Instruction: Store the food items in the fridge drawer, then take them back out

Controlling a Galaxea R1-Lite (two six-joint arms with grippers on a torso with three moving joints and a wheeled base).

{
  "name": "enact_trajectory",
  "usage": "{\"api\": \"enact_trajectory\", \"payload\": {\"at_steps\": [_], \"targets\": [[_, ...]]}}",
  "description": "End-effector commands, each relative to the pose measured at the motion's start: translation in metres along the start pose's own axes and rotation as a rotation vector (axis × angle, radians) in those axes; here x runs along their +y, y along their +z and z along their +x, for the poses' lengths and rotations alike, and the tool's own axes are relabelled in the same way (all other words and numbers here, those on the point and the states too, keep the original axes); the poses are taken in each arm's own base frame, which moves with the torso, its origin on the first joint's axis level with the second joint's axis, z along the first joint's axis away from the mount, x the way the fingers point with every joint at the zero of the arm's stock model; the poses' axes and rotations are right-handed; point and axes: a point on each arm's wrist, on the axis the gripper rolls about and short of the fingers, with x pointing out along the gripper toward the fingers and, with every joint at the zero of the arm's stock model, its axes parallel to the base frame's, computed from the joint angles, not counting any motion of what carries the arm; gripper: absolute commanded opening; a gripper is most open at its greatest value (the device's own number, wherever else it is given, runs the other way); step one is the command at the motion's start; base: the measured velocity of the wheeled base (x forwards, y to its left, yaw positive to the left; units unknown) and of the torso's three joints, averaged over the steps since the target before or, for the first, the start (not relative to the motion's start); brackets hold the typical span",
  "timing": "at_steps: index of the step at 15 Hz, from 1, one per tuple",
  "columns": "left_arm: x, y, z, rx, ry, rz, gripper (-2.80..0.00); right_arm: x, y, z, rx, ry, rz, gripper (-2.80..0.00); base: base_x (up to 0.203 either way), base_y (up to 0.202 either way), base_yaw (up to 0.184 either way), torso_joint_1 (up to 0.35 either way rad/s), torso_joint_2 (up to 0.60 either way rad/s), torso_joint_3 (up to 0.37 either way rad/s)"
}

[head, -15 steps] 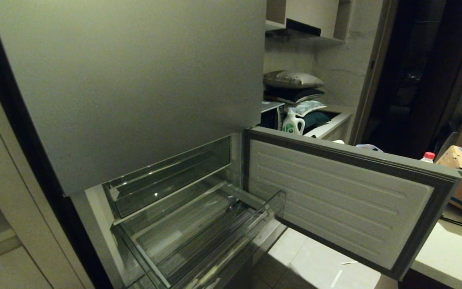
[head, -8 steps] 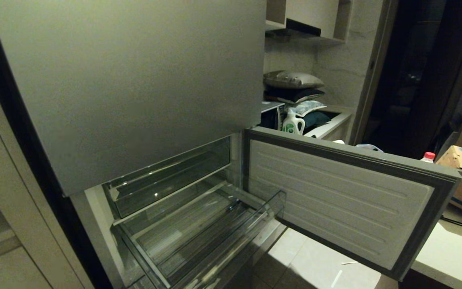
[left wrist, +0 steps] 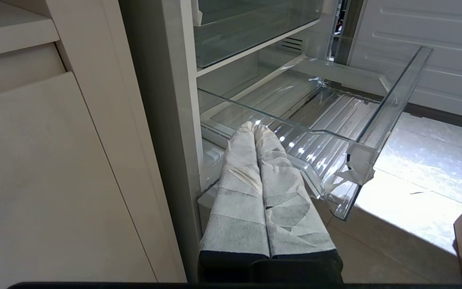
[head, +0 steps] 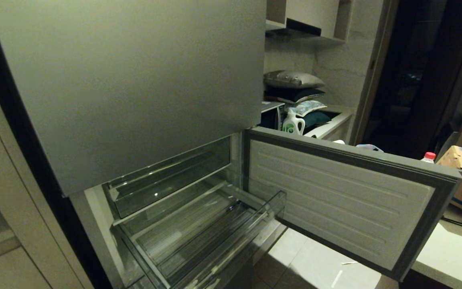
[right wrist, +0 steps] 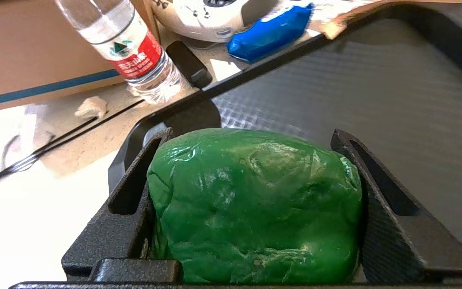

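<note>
From the head view, the fridge drawer (head: 199,233) stands pulled out below the tall top door (head: 134,88), its clear bin bare of food, and its ribbed white panel (head: 335,196) swung out just beside it; neither arm shows here.

In the left wrist view, the left gripper (left wrist: 255,127) hangs parked in front of the drawer's near corner, its wrapped fingers (left wrist: 243,188) pressed together on nothing.

In the right wrist view, the right gripper (right wrist: 251,172) clamps the green food item (right wrist: 255,204) between both black fingers, over a dark tray (right wrist: 335,92), well away from the drawer. A water bottle (right wrist: 128,48) stands beyond the tray. The item's long axis runs finger to finger, across the gripper.

I judge this the setting-down step: next comes letting it go over the tray.
</note>
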Motion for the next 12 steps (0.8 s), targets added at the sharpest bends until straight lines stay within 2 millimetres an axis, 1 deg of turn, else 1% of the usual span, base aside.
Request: {"api": "enact_trajectory", "payload": {"at_steps": [1, 3, 5, 9, 10, 12], "targets": [[0.0, 0.0, 0.0, 0.0, 0.0, 0.0, -2.8, 0.005, -0.026, 0.034, 0.043, 0.001, -0.004, -2.8, 0.0, 0.0, 0.0, 0.0, 0.0, 0.0], [0.0, 0.0, 0.0, 0.0, 0.0, 0.0, -2.8, 0.01, -0.036, 0.046, 0.06, 0.006, -0.005, -2.8, 0.0, 0.0, 0.0, 0.0, 0.0, 0.0], [0.0, 0.0, 0.0, 0.0, 0.0, 0.0, -2.8, 0.012, -0.042, 0.05, 0.073, 0.012, -0.007, -2.8, 0.0, 0.0, 0.0, 0.0, 0.0, 0.0], [0.0, 0.0, 0.0, 0.0, 0.0, 0.0, -2.8, 0.01, -0.053, 0.059, 0.092, 0.008, 0.0, -2.8, 0.0, 0.0, 0.0, 0.0, 0.0, 0.0], [0.0, 0.0, 0.0, 0.0, 0.0, 0.0, -2.8, 0.009, -0.052, 0.061, 0.088, 0.0, 0.006, 0.0, 0.0, 0.0, 0.0, 0.0, 0.0, 0.0], [0.0, 0.0, 0.0, 0.0, 0.0, 0.0, -2.8, 0.009, -0.05, 0.06, 0.082, -0.006, 0.042, 0.0, 0.0, 0.0, 0.0, 0.0, 0.0, 0.0]]}}
